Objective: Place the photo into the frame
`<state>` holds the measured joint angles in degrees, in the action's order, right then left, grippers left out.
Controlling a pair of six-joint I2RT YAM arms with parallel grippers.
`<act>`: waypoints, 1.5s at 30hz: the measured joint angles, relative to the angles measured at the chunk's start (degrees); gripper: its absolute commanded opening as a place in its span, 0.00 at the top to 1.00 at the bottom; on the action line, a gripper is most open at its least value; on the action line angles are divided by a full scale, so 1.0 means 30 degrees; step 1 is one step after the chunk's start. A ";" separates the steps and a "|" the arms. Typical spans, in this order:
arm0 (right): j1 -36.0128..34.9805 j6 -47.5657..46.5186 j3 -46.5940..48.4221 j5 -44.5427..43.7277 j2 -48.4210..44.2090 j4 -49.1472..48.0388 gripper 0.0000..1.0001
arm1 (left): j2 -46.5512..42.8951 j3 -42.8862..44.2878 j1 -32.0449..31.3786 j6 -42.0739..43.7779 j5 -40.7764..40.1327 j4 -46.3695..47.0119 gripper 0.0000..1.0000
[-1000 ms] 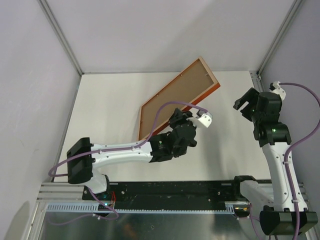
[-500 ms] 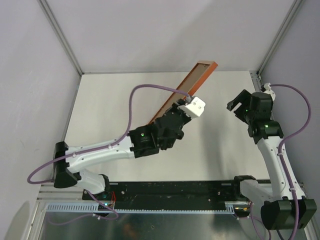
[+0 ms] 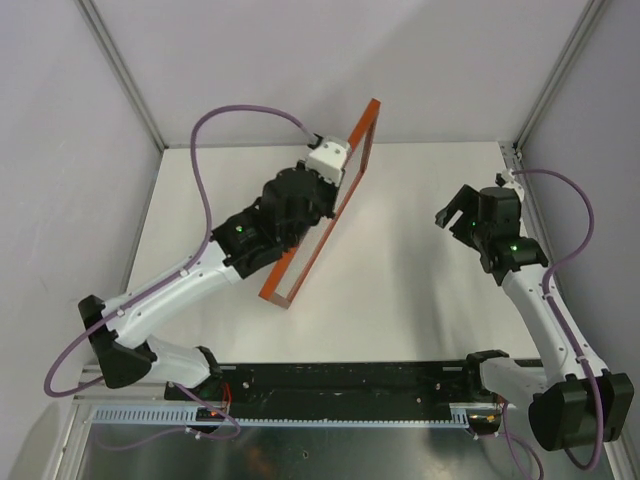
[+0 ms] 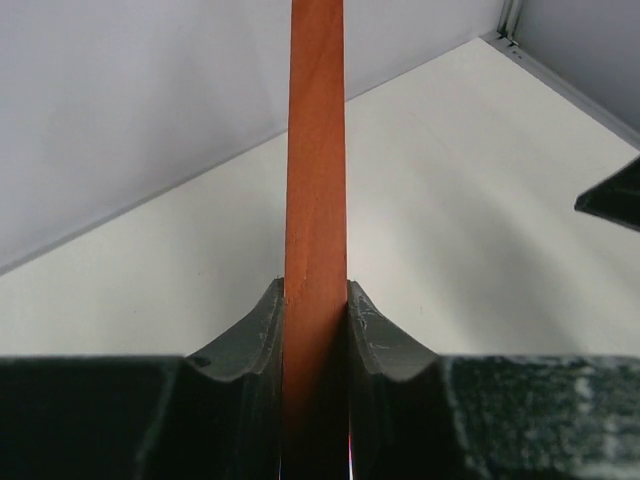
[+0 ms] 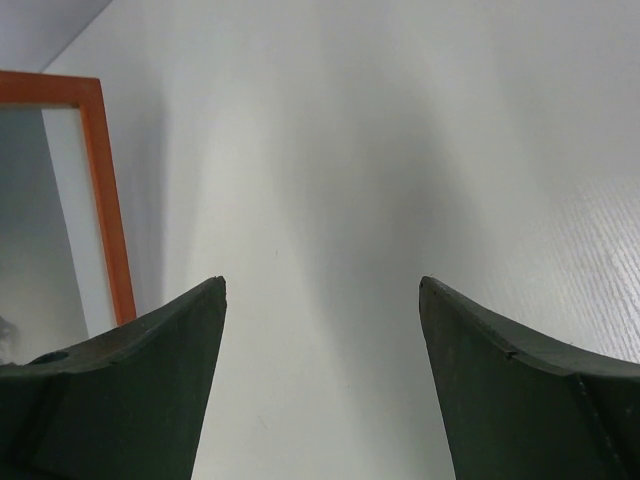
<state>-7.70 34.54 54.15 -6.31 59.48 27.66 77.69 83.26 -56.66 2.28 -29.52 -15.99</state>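
Left gripper (image 4: 316, 320) is pinching the frame (image 3: 322, 232). Its fingers (image 4: 250, 335) are pressed on both faces of one thin orange rail, as the left wrist view shows.

The frame stands on edge, close to vertical. In the top view it runs from 1 o'clock down to 7 o'clock across the far-left part of the table (image 3: 420, 290). I can't tell whether its low corner touches the table.

Right gripper (image 3: 455, 212) is at 3 o'clock of the frame, well apart from it, with jaws spread and nothing between them. Its wrist view catches the frame's corner (image 5: 100, 200) at 9 o'clock, with the pane reflecting.

The photo is already in the frame; part of it shows in the right wrist view.

Handling, my read:
- The frame is stiff, thin and probably light, but it is long. A single-rail pinch leaves a big lever, so it likely pivots in the pads if swung fast.
- The pane is slick and breakable. Grip the wood rails only, never the glass.
- Lay it flat slowly, picture side up, and avoid landing on a corner.
- A second hold on the opposite rail by the right gripper would kill the twist.
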 measured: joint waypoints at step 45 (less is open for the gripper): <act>-0.2288 -0.0146 -0.3417 0.2907 0.5129 -0.4371 0.16 | 0.8262 -0.9282 1.8200 -1.5919 2.1762 1.4010 0.89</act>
<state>-14.57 34.11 43.90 2.42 74.87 14.55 102.48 55.42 -2.07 -45.47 35.77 26.04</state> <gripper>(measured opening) 0.832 0.278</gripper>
